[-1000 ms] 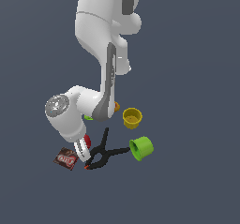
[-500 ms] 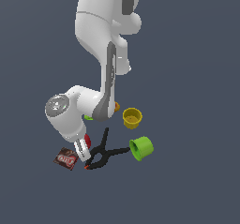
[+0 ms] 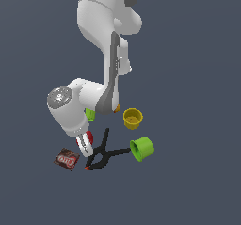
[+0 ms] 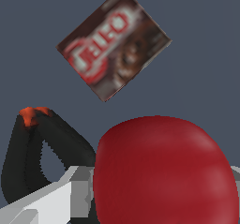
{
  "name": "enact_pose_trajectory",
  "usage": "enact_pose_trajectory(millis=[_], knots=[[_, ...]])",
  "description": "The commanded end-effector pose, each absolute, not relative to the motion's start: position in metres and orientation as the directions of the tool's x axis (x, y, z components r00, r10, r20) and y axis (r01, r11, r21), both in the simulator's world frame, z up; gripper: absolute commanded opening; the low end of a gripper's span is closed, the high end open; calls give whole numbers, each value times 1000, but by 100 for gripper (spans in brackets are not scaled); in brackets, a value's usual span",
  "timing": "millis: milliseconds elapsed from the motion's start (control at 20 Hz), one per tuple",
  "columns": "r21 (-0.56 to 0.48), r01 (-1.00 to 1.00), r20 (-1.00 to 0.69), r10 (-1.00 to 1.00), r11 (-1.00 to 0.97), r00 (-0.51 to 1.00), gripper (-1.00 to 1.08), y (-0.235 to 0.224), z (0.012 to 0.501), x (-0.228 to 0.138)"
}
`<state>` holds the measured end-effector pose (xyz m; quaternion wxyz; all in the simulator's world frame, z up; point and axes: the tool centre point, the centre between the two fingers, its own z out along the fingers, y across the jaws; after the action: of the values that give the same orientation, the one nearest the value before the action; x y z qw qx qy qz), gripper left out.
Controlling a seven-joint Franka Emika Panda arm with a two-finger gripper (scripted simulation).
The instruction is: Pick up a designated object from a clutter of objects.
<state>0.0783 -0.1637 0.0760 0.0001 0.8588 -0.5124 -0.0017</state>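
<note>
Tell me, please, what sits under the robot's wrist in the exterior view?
A sliver of the red rounded object shows under the wrist, beside the black spring clamp. In the wrist view the object fills the foreground. The end effector's fingers are partly hidden, so its grip cannot be judged.

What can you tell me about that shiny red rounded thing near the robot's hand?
The red piece is a plain, glossy, dome-shaped object that looks like plastic. In the wrist view it fills the foreground, with a pale gripper finger beside it. In the exterior view only a sliver shows behind the gripper, next to the black clamp.
</note>
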Motion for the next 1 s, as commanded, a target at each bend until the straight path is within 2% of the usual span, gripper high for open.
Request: enact_pose_trajectory(millis=[0, 950], knots=[[-1, -880, -1, -880, -475, 475, -100, -158, 90, 74], [-1, -880, 0, -880, -474, 474, -100, -83, 249, 13]])
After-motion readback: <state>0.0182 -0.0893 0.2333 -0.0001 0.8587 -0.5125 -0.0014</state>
